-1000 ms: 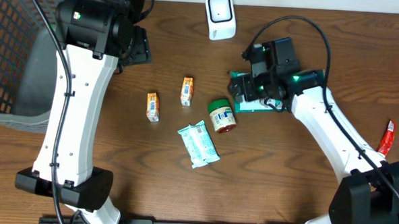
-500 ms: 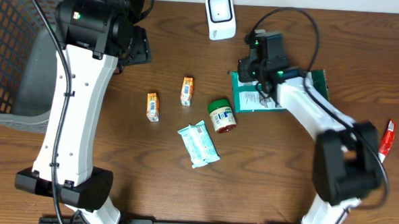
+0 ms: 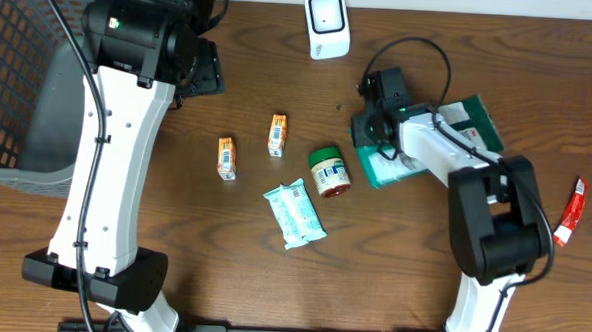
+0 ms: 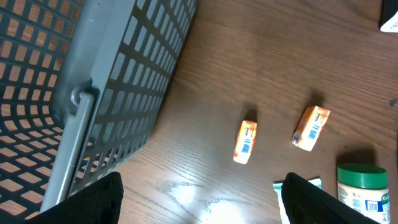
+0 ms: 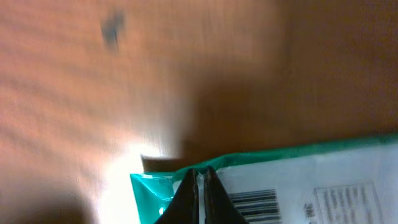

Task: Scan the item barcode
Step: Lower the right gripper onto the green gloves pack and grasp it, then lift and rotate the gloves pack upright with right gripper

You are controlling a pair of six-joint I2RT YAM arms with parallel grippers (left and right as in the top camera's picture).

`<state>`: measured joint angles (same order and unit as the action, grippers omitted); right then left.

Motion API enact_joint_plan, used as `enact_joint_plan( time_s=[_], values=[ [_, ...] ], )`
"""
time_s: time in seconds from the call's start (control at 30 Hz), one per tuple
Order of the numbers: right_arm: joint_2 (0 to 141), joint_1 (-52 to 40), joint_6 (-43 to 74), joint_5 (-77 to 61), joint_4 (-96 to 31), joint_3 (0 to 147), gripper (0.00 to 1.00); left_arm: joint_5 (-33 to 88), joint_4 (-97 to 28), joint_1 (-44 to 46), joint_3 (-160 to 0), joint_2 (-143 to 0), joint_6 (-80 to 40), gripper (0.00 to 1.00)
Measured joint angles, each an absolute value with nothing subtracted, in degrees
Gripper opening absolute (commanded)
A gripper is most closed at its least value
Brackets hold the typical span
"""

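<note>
My right pincer was clamped on the left edge of the flat green-and-white packet. The packet stretched rightward at centre-right of the wooden surface. The white box scanner stood up-left, farther from me than the left pincer.

Overhead: straight down on table. Left wrist: high, oblique toward basket. Right wrist: close, shares green packet with overhead.

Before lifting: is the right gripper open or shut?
Shut: the right gripper has its fingertips together, pinching the edge of the green packet.
</note>
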<state>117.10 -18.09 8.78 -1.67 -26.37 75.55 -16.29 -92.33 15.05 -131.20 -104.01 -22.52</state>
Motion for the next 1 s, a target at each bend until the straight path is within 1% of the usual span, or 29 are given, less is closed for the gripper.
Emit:
enact_joint_plan(
  time_s=[0.1,0.13,0.23,0.3,0.43,0.5,0.57,0.63,0.7,0.77,0.9,0.97,1.0],
  values=[
    [115.13,-18.09,8.62,-1.65,-35.64,75.48,0.02,-16.29,-92.33,15.05,-131.20,-104.01,-22.52,0.82],
    [114.59,-18.09,8.49,-1.67,-38.65,75.46,0.04,-16.32,-92.33,15.05,-131.20,-104.01,-22.55,0.82],
    [113.21,-18.09,7.49,-1.65,-43.51,75.37,0.20,-16.36,-92.33,15.05,-131.20,-104.01,-22.52,0.82],
    [112.20,-18.09,7.46,-1.67,-45.82,75.37,0.27,-16.45,-92.33,15.05,-131.20,-104.01,-22.52,0.82],
    [108.90,-18.00,6.96,-1.67,-50.24,75.37,0.30,-16.45,-92.33,15.05,-131.20,-104.01,-22.55,0.82],
    [106.83,-17.61,6.96,-1.91,-49.89,75.37,0.34,-16.47,-92.33,15.05,-131.20,-104.01,-22.55,0.82],
    [104.49,-16.80,6.90,-2.15,-48.49,75.37,0.39,-16.47,-92.33,15.05,-131.20,-104.01,-22.55,0.82],
    [102.17,-15.86,6.87,-2.39,-46.70,75.37,0.42,-16.45,-92.33,15.05,-131.20,-104.01,-22.55,0.82],
    [100.20,-14.98,7.01,-2.63,-45.06,75.37,0.49,-16.47,-92.33,15.05,-131.20,-104.01,-22.55,0.82],
    [98.87,-14.04,6.92,-2.76,-43.29,75.40,0.52,-16.45,-92.33,15.05,-131.20,-104.01,-22.55,0.82],
    [98.76,-11.27,6.70,-2.44,-37.30,75.37,0.50,-16.45,-92.33,15.05,-131.20,-104.01,-22.52,0.82],
    [99.46,-9.19,6.76,-2.66,-33.08,75.40,0.45,-16.45,-92.33,15.05,-131.20,-104.01,-22.52,0.82],
    [99.98,-8.23,6.74,-2.96,-31.40,75.44,0.45,-16.47,-92.33,15.05,-131.20,-104.01,-22.55,0.82]
  ],
)
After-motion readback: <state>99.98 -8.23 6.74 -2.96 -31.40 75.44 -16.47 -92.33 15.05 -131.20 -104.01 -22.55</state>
